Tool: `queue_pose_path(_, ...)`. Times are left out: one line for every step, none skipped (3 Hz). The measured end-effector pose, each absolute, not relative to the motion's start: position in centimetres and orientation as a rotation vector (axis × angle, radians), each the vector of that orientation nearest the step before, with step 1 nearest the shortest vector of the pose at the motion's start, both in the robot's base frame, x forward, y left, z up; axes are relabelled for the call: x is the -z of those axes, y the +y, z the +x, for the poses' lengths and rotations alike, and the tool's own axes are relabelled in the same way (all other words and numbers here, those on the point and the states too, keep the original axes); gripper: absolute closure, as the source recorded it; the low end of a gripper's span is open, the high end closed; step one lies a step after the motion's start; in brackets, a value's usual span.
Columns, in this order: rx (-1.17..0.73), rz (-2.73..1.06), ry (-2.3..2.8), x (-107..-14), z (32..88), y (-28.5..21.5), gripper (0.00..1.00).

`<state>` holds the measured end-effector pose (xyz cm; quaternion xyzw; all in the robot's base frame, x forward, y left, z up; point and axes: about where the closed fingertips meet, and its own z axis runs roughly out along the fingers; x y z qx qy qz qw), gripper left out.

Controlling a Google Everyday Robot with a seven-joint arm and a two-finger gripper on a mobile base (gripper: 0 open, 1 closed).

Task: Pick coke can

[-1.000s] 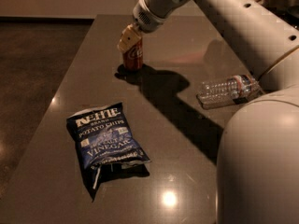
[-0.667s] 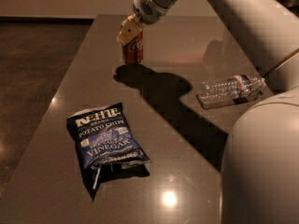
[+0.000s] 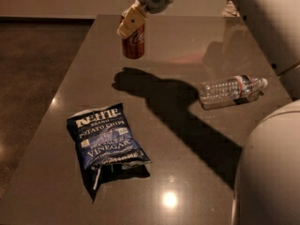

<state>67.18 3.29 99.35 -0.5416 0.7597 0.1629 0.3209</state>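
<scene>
The coke can (image 3: 134, 43) is a small red can with a white script logo. It hangs upright in the air above the far left part of the dark table (image 3: 178, 139), with its shadow on the tabletop below. My gripper (image 3: 131, 22) comes in from the top of the view and is shut on the can's upper part, one tan finger (image 3: 128, 24) across its front. The can's silver top is hidden by the gripper.
A blue Kettle chip bag (image 3: 106, 141) lies flat at the near left of the table. A clear plastic water bottle (image 3: 230, 91) lies on its side at the right. My white arm and base (image 3: 269, 172) fill the right edge.
My gripper has lifted the coke can off the table and raised it higher. The chip bag and bottle have not moved.
</scene>
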Motion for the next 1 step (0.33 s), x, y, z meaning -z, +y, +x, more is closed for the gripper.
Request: queue_pose_path(-0.429,-1.428,1.99,-99.43,67.03,3.19,1.0)
